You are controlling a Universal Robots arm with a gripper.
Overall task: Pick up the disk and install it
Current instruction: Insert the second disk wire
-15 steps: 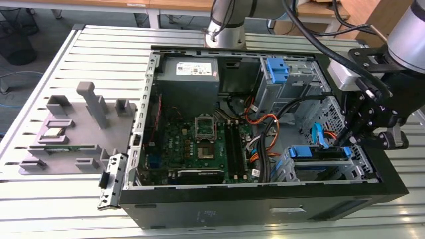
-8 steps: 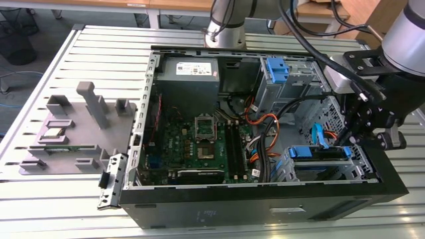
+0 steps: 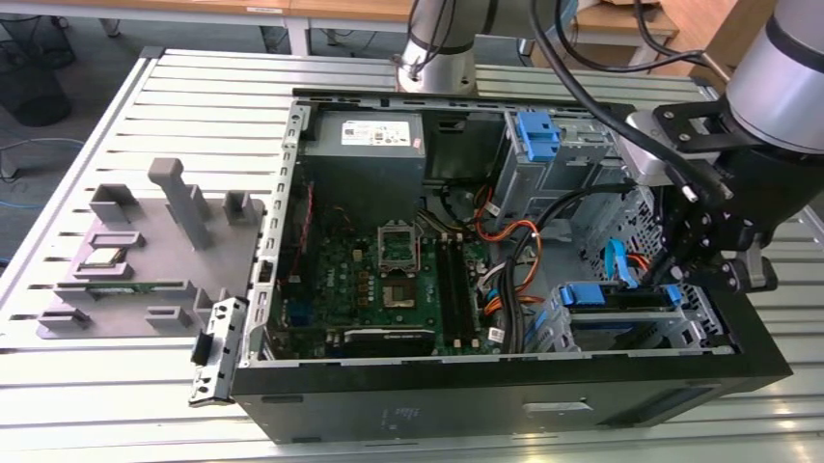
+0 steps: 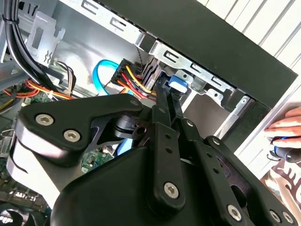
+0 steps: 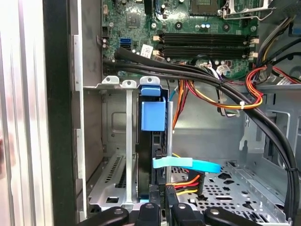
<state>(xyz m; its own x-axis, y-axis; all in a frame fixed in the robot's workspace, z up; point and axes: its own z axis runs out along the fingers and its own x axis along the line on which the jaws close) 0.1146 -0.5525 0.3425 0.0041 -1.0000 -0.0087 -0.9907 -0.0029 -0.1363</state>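
Jaws pinch the disk (image 5: 151, 155) edge inside cage (image 5: 110, 155).

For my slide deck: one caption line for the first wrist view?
Gripper at the blue-railed disk standing in the computer case's drive bay.

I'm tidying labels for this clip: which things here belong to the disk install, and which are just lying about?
In the job:
the disk, edge-on in the drive bay
the gripper, closed on the disk

Lying about:
the power supply
the lone blue bracket
the grey fixture plate beside the case
a person's hand
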